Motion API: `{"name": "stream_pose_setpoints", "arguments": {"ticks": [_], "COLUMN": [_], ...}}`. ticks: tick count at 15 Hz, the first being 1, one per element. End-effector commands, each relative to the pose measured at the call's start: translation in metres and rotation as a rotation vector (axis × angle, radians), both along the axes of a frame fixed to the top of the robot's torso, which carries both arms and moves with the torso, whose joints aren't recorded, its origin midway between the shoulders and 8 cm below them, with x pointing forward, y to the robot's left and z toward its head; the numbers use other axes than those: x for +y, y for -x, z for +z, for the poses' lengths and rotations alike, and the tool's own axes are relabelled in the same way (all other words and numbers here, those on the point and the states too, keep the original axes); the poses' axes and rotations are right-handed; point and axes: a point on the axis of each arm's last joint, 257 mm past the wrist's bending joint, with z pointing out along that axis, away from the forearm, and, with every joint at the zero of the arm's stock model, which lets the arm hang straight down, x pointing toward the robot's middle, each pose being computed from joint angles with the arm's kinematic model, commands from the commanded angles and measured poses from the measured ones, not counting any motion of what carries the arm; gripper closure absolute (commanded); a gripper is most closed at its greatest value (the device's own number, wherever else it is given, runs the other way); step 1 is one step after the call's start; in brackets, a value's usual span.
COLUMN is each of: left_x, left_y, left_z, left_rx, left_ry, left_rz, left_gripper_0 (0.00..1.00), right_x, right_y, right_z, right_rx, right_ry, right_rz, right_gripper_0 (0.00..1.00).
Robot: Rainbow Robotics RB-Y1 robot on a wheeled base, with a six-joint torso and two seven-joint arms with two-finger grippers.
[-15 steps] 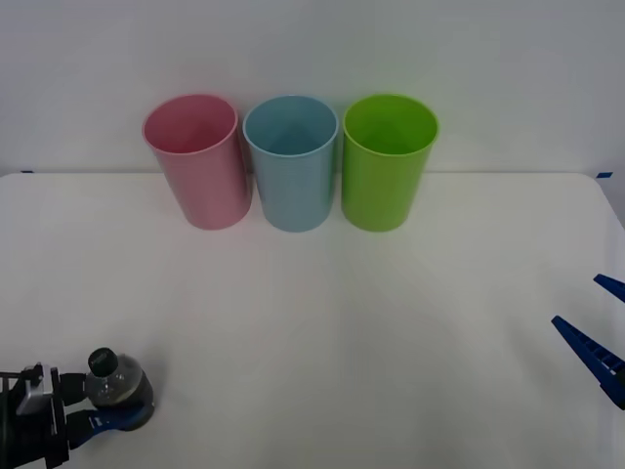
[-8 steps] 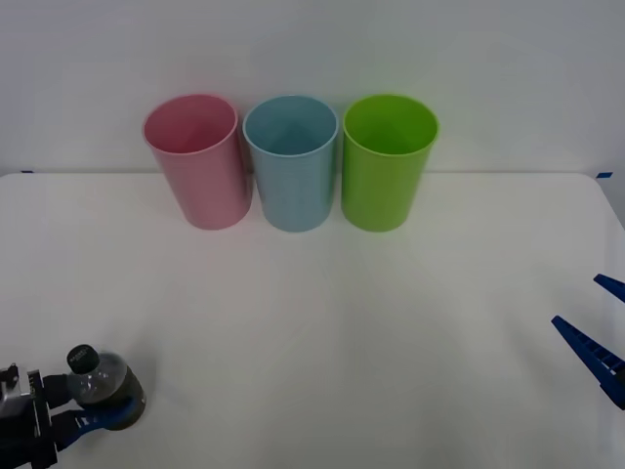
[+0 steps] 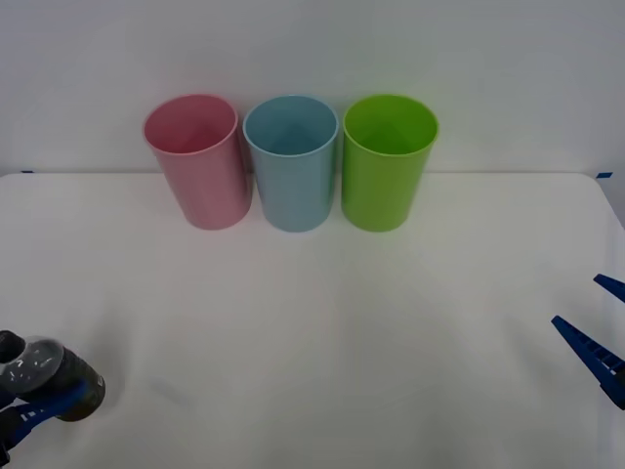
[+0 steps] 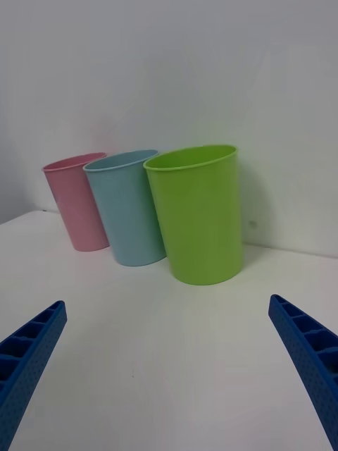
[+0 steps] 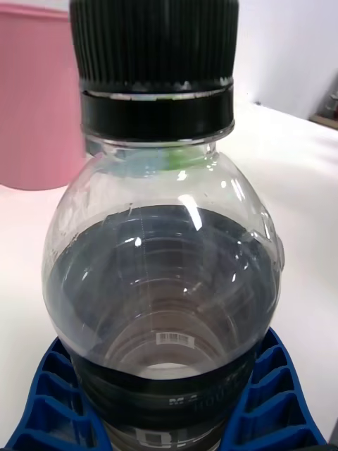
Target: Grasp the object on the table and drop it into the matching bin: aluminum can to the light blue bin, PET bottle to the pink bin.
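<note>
The PET bottle (image 3: 51, 375), small and clear with a dark label and dark cap, hangs tilted at the table's near left corner. My left gripper (image 3: 66, 393) is shut on it. In the left wrist view the bottle (image 5: 162, 268) sits between the blue fingers (image 5: 49, 402), which press on its lower body. The pink bin (image 3: 198, 161) stands at the back left, with the light blue bin (image 3: 291, 162) right beside it. My right gripper (image 3: 576, 299) waits open at the right edge, with nothing between its fingers (image 4: 28, 352).
A green cup (image 3: 387, 161) stands right of the light blue bin, closing the row at the back of the white table (image 3: 322, 332). The three cups nearly touch one another. A plain wall rises behind them.
My left gripper has carried the bottle to the left, toward the view's edge. The bottle now leans with its cap pointing left. The right arm has stayed still.
</note>
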Motion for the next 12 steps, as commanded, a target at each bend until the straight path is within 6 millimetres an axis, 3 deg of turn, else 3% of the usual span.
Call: {"name": "stream_pose_setpoints", "arguments": {"ticks": [1,6,10,12], "left_x": [0.017,0.01,-0.016,-0.028], "left_y": [-0.008,-0.043,-0.084,-0.094], "left_z": [0.016,0.047,0.113,0.144], "left_rx": [-0.042,-0.119,-0.176,-0.192], "left_ry": [0.07,0.178,0.283,0.326], "left_rz": [0.098,0.177,0.193,0.194], "left_gripper_0": [1.0,1.0,1.0,1.0], "right_x": [0.0,0.0,0.0,0.0], "right_y": [0.0,0.0,0.0,0.0], "right_z": [0.0,0.0,0.0,0.0], "right_rx": [0.0,0.0,0.0,0.0], "right_ry": [0.0,0.0,0.0,0.0], "right_rz": [0.0,0.0,0.0,0.0], "right_gripper_0": [0.0,0.0,0.0,0.0]}}
